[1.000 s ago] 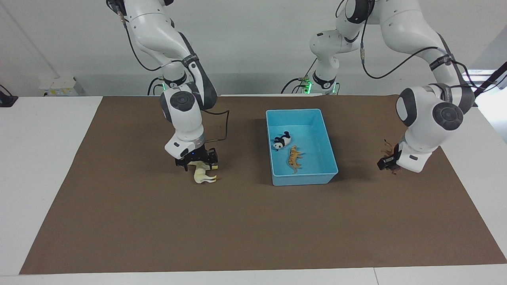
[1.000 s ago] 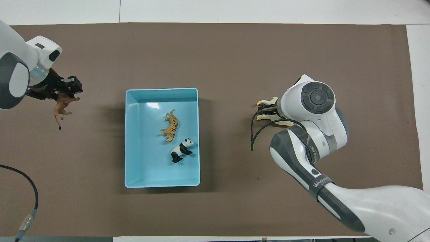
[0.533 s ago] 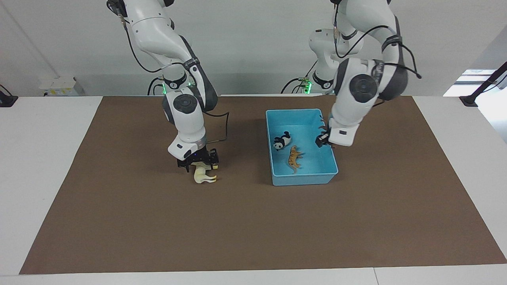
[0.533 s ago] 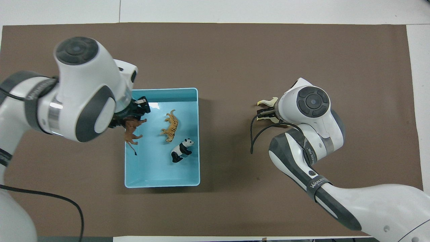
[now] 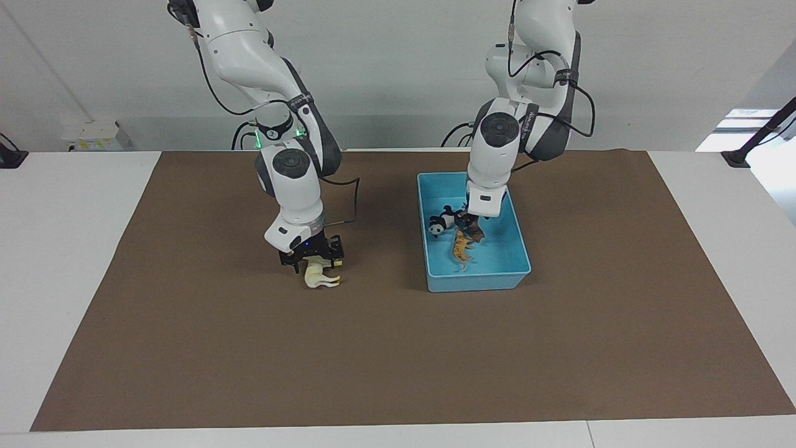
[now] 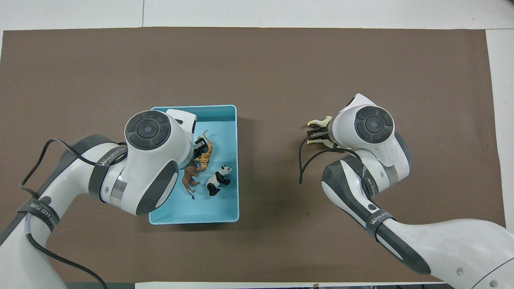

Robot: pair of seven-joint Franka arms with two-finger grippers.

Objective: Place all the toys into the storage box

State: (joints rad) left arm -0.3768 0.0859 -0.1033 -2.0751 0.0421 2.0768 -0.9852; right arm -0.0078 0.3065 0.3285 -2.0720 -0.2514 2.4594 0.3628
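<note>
Now my left pincer (image 5: 467, 221) has let go of the lion (image 6: 190, 176) low in the storage box (image 5: 435, 283). Right pincer (image 5: 313, 255) is closing on the horse (image 5: 320, 274) on the table (image 5: 186, 348).

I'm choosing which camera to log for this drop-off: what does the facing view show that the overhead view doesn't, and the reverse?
Only the facing view shows the left gripper itself, low inside the storage box with the lion under it.

Only the overhead view shows the lion whole, beside tiger and panda; the arm's wrist covers the left gripper.

Both show tiger and panda in the box and the horse outside on the brown mat.
</note>
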